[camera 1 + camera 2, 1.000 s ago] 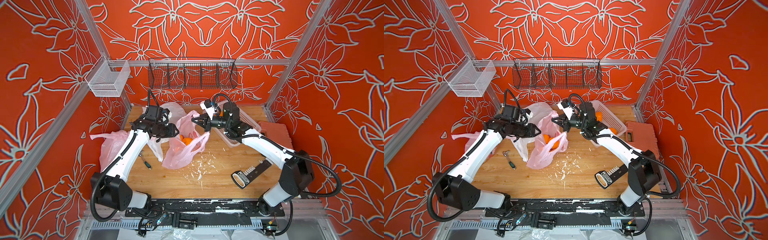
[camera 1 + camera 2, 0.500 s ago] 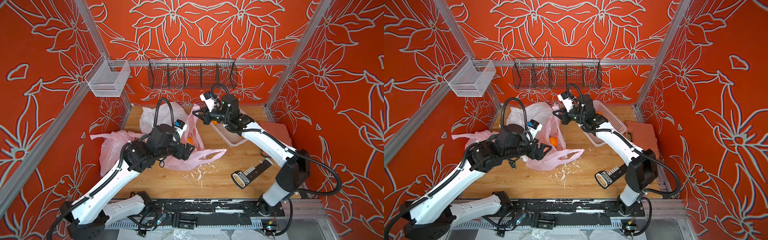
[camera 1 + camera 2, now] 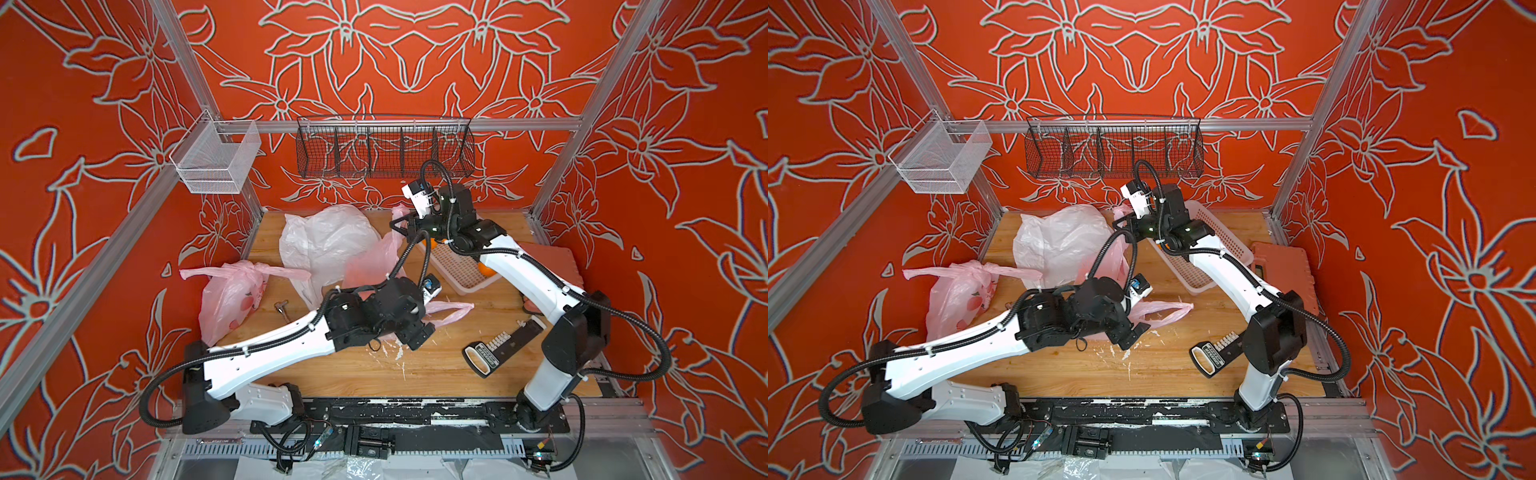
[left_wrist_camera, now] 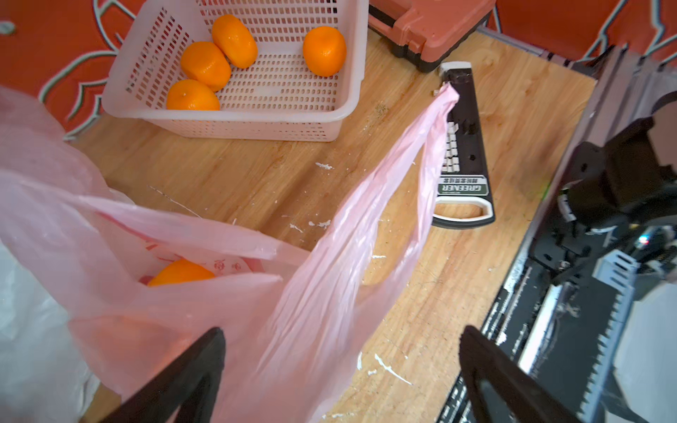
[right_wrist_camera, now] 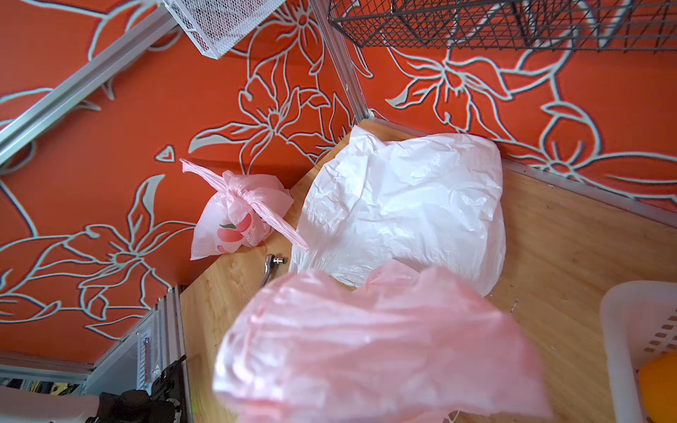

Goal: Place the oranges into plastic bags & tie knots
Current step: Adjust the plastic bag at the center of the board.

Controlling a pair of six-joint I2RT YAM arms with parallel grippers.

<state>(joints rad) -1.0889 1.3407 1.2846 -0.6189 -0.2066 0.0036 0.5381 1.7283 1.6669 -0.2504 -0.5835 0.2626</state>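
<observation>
Left gripper (image 4: 340,370) spread wide around the pink bag's (image 4: 110,238) limp handle (image 4: 384,183); right gripper (image 3: 398,226) pinched on its top.
Four glossy round oranges (image 4: 324,51) lie in the perforated basket (image 4: 234,126); a fifth sits in the crinkly bag just beside that basket.

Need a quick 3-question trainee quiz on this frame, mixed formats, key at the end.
1. Count: how many oranges lie in the basket in the left wrist view?
2. The right tool is shut on: A the basket, B the open pink bag, C an orange.
3. True or false: the left tool is clamped on that bag's handle.
Key: 1 four; 2 B; 3 false, it stands open.
</observation>
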